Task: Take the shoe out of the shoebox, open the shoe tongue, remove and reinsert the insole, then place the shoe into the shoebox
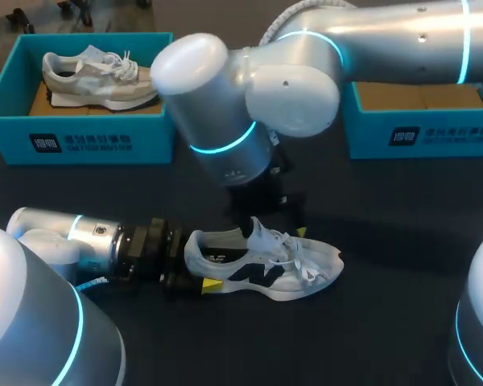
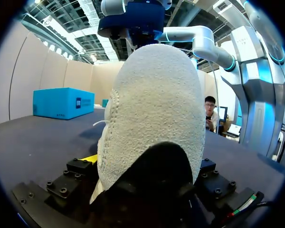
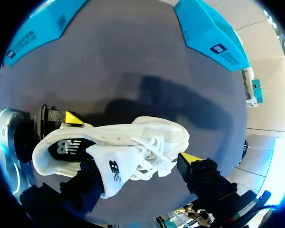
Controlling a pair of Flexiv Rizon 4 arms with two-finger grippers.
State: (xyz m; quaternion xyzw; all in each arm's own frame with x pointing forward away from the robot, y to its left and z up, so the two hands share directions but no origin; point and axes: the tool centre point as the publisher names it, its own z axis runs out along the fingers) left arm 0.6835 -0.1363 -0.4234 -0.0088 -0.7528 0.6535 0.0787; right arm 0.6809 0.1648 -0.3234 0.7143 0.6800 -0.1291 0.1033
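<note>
Shoe [image 1: 262, 269] lies on its sole near the middle of the table [image 1: 386, 241], out of its box, toe pointing to the robot's right. The right arm [image 1: 306, 72] reaches across from the right and hangs over it; the left arm [image 1: 72, 237] lies low along the table behind the heel. At the far edge the left box [image 1: 80, 137] holds a second shoe [image 1: 97, 76], and the right box [image 1: 419, 133] shows only its cardboard floor (presumably this shoe's home).

The left gripper [image 1: 195, 265] is clamped on the heel, one finger on each side. The right gripper [image 3: 140, 164] stands wide open astride the laces [image 1: 302, 261], one yellow tip beside the forefoot; the tongue [image 3: 111, 173] is raised and seems to lean on the other finger.

The step in hand looks like opening the tongue, so roughly a third is done. To do it well, the left gripper should keep the heel pinned. The right should close on the tongue alone, clear of the laces, and draw it up and toward the toe until the insole shows.
</note>
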